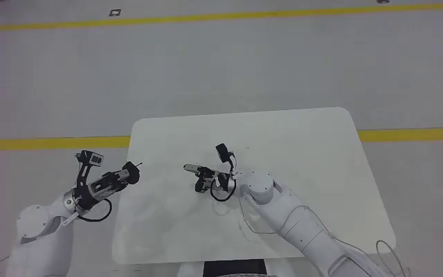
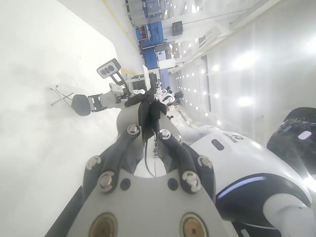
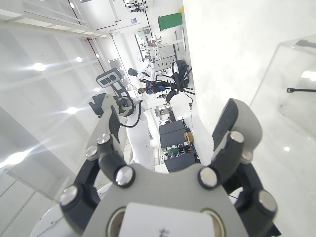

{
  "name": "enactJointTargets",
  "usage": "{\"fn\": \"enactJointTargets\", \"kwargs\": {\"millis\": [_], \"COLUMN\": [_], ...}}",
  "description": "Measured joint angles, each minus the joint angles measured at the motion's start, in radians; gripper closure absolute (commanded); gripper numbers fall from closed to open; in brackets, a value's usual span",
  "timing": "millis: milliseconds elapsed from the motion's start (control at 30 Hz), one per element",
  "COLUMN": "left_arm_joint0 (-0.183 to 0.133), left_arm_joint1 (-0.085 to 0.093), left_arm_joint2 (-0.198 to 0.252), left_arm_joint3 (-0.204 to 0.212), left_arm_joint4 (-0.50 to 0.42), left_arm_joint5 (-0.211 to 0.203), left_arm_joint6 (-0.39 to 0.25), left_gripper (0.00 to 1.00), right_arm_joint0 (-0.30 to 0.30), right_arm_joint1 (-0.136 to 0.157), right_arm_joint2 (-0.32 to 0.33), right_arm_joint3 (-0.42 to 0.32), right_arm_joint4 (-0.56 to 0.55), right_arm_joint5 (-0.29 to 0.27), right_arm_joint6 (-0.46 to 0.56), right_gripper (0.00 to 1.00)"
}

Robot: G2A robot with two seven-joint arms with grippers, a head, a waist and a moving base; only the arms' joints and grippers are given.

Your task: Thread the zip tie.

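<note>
Zip tie [image 3: 301, 89] flat on the tabletop [image 1: 311, 180], my right gripper [image 3: 167, 103] spread wide near it.
My right gripper hangs over the left half of the white tabletop with its fingers far apart. The thin black zip tie lies on the surface just below and beside them, touched by neither. My left gripper [image 2: 148, 109] sits at the tabletop's left edge, pointed toward the right one. Its two black fingers are pressed together, and I cannot tell whether anything is pinched between them.
</note>
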Motion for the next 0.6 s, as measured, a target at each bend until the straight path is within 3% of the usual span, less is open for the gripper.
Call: {"fn": "enactJointTargets", "kwargs": {"millis": [267, 467, 600], "left_arm_joint0": [-0.008, -0.047, -0.052], "left_arm_joint1": [0.001, -0.004, -0.007], "left_arm_joint2": [0.014, -0.017, -0.017], "left_arm_joint3": [0.005, 0.030, 0.039], "left_arm_joint4": [-0.007, 0.026, 0.024], "left_arm_joint5": [0.003, 0.000, 0.000], "left_arm_joint6": [0.016, -0.035, -0.047], "left_gripper": [1.00, 1.00, 1.00], "right_arm_joint0": [0.000, 0.000, 0.000], "right_arm_joint1": [0.000, 0.000, 0.000], "right_arm_joint2": [0.000, 0.000, 0.000], "right_arm_joint3": [0.000, 0.000, 0.000], "right_arm_joint4": [0.000, 0.000, 0.000], "right_arm_joint5": [0.000, 0.000, 0.000], "right_arm_joint6": [0.000, 0.000, 0.000], "right_gripper": [0.00, 0.00, 0.00]}}
